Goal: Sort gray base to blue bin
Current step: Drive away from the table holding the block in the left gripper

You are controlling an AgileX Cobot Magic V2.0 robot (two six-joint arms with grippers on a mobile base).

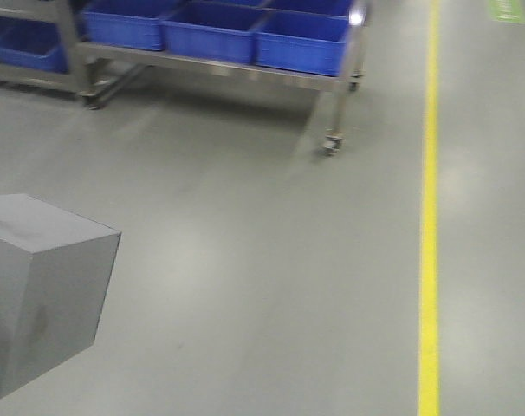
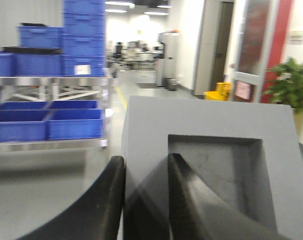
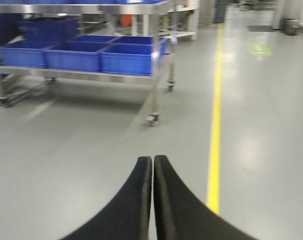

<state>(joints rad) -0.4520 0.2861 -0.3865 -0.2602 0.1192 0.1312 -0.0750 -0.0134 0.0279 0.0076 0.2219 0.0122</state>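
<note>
Base: pinched by left claw, carried, undelivered. Bins: well ahead of it. Right claw: pressed together, empty.

In the front view, the base block fills the lower left. A wheeled rack spans the top, with crates side by side on its shelf. A floor line runs down the right.

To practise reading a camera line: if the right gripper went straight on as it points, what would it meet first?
Nothing near: only bare floor lies ahead of the shut right gripper. Farther on, probably the trolley's wheeled leg, below the blue crates, though depth is unclear.
</note>
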